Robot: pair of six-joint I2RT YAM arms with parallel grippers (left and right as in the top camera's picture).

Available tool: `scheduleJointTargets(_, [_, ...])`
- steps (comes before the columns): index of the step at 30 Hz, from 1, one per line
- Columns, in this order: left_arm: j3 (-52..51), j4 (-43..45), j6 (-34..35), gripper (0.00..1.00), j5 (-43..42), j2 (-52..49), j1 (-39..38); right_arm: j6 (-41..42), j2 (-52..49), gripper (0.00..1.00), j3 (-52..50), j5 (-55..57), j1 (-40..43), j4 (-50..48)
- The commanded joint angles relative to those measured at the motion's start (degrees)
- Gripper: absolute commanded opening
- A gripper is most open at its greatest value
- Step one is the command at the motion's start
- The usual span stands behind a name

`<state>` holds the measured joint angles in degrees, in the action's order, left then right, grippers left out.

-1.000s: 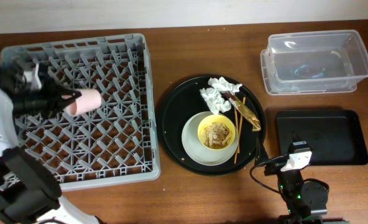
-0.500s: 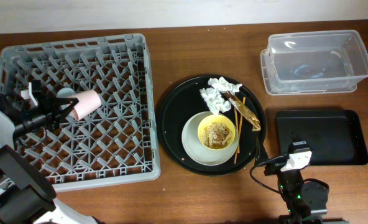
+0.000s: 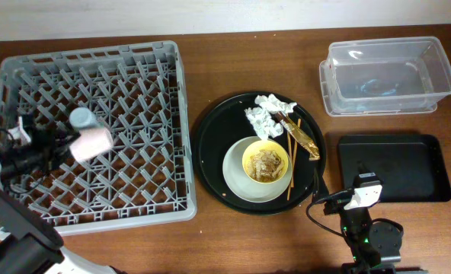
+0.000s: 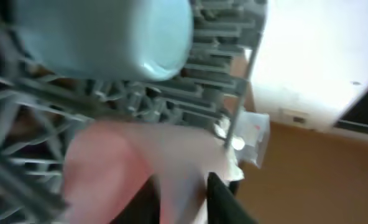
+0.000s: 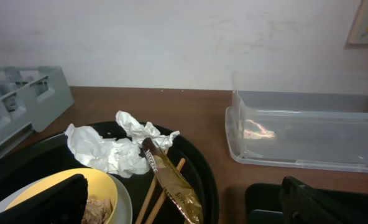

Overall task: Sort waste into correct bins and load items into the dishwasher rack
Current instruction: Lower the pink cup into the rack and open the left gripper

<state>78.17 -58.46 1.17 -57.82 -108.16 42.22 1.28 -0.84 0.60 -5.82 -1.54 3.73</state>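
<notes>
The pink cup [image 3: 93,141] lies on its side on the dishwasher rack [image 3: 88,52], just below the blue cup [image 3: 81,117]. My left gripper [image 3: 65,145] is at the pink cup's rim from the left. In the blurred left wrist view its dark fingers stand slightly apart on either side of the pink cup [image 4: 109,168] wall, with the blue cup [image 4: 103,34] above. The yellow bowl [image 3: 266,162] with food scraps sits on the pale plate [image 3: 235,181]. Napkins [image 3: 267,114], wrapper [image 3: 302,135] and chopsticks [image 3: 290,164] lie beside it. My right gripper [image 5: 187,208] is wide open and holds nothing.
Bowl, plate and waste all rest on a round black tray [image 3: 203,144] in the middle. A clear tub [image 3: 324,76] stands at the back right, and a flat black tray [image 3: 397,167] lies in front of it. The right arm sits low at the front edge.
My left gripper has drawn back left and lowered the pink cup onto the rack beside the blue cup. Its fingers have parted a little. The right arm has not moved.
</notes>
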Motion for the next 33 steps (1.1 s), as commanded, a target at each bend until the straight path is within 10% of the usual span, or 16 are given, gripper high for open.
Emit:
scheduleJointTargets(1, [-0.79, -0.44, -0.33, 0.24, 11.21, -0.83, 0.07, 0.0, 0.48, 0.99, -0.28, 0.48, -0.28, 0.37])
scheduleJointTargets(22, [19.43, -16.68, 4.04, 0.46, 26.16, -0.83, 3.32, 0.0, 0.48, 0.99, -0.28, 0.48, -0.28, 0.37])
scheduleJointTargets(26, [26.73, -23.45, 3.23, 0.0, 25.7, -0.76, 1.95, 0.0, 0.48, 0.99, -0.28, 0.48, -0.28, 0.37])
scheduleJointTargets(33, [28.04, -24.17, 0.68, 0.0, 35.93, -0.57, -12.68, 0.0, 0.48, 0.99, -0.28, 0.46, -0.28, 0.39])
